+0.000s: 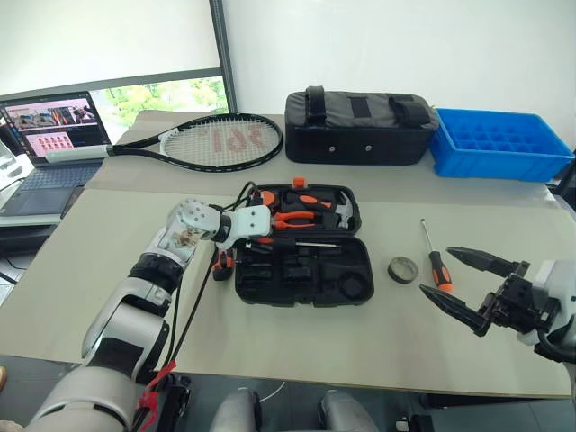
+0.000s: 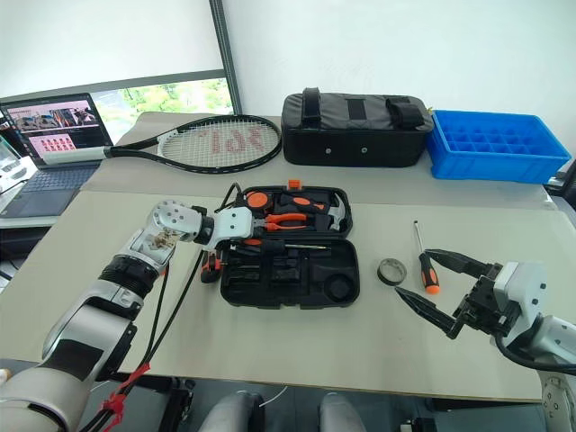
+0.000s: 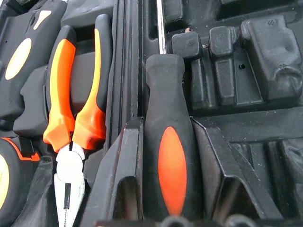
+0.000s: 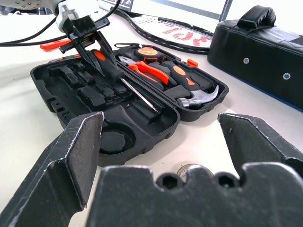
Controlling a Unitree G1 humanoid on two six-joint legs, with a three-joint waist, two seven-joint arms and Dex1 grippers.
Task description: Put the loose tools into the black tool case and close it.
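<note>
- Bench (image 1: 108, 270) carried the open black tool case (image 1: 301, 279) in its middle.
- Left tool (image 3: 168, 189) was over the case, its fingers on both sides of a screwdriver (image 3: 168, 142); grip or release, I cannot tell.
- Right tool (image 1: 468, 286) hung released.
- Second screwdriver (image 1: 435, 261) and tape roll (image 1: 403, 268) lay right of the case.

A wide table (image 1: 378, 351) with a pale beige top takes up most of the room in sight. Behind the table rises a plain white wall (image 1: 405, 45). To the left of that wall, past a dark upright post (image 1: 220, 54), a window (image 1: 162, 94) shows green trees in daylight, with a white blind (image 1: 99, 36) lowered over its upper part. The light is soft and even, and shadows on the table are faint.
</note>
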